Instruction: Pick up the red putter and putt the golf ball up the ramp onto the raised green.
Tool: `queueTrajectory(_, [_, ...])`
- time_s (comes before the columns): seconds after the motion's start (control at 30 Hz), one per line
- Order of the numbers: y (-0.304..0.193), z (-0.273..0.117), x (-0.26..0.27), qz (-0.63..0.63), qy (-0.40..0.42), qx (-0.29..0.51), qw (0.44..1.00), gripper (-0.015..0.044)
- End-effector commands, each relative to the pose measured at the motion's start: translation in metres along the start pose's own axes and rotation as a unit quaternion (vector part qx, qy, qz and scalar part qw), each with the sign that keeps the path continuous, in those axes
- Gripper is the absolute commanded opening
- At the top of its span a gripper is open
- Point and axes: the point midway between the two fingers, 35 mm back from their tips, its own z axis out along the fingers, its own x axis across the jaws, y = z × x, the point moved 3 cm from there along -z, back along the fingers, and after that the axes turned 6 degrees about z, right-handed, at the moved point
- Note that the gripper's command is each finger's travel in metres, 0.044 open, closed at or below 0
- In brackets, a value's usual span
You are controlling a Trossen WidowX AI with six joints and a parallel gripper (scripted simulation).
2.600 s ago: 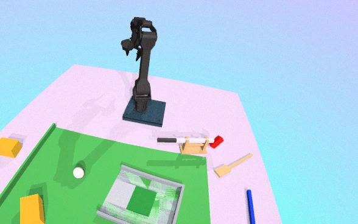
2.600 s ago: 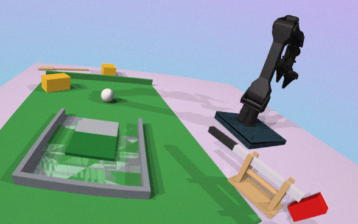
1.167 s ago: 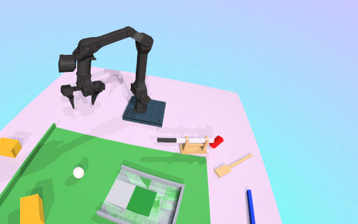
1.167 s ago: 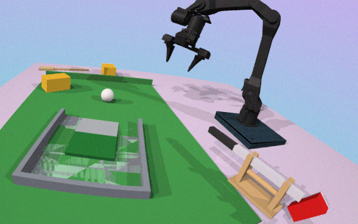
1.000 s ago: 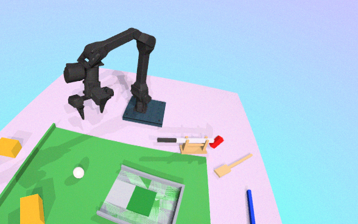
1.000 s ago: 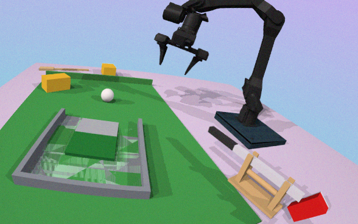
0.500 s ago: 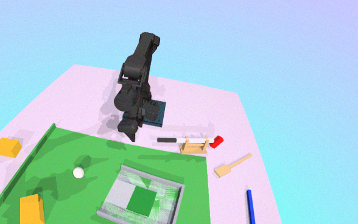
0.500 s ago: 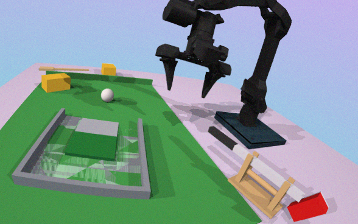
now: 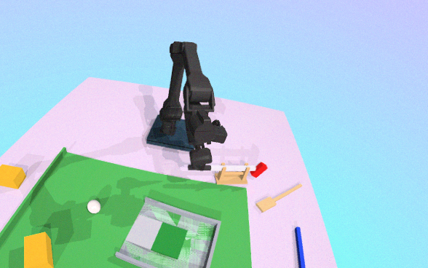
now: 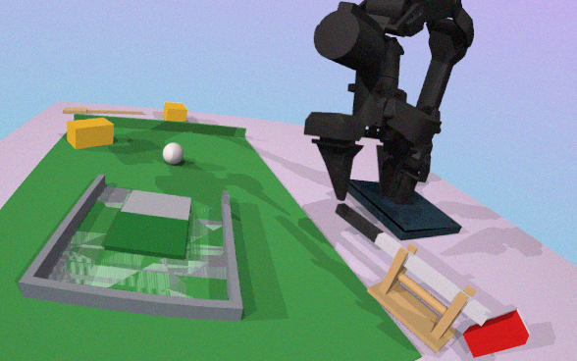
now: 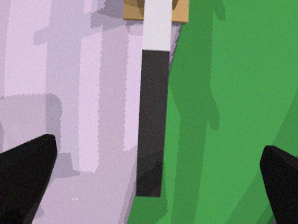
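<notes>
The red putter (image 9: 233, 168) (image 10: 434, 277) (image 11: 152, 115) lies in its wooden stand (image 9: 231, 178) (image 10: 417, 316) (image 11: 131, 12), its red head (image 9: 259, 170) (image 10: 497, 334) past one end and its black grip past the other. My gripper (image 9: 199, 167) (image 11: 161, 152) is open and empty above the grip, which shows between the spread fingers in the wrist view, nearer the left one. The white golf ball (image 9: 94, 206) (image 10: 173, 153) sits on the green mat (image 9: 233, 218) (image 10: 304, 338). The pale ramp (image 9: 145, 232) (image 10: 157, 204) leads up to the raised green (image 9: 169, 240) (image 10: 149, 234).
Grey walls (image 9: 214, 242) (image 10: 132, 298) surround the ramp area on three sides. Yellow blocks (image 9: 38, 251) (image 10: 90, 133) stand near the ball and beyond the low green wall (image 9: 34, 191) (image 10: 162, 126). A wooden paddle (image 9: 266, 204) and a blue bar (image 9: 300, 247) lie beside the mat.
</notes>
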Motion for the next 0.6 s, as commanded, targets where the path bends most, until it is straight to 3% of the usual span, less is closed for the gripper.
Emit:
queueTrajectory(0.0, [-0.002,0.014,0.003,0.001,0.008,-0.001,1.000,0.0440])
queueTrajectory(0.57, [-0.010,0.045,0.002,0.001,0.008,-0.001,1.000,0.0440])
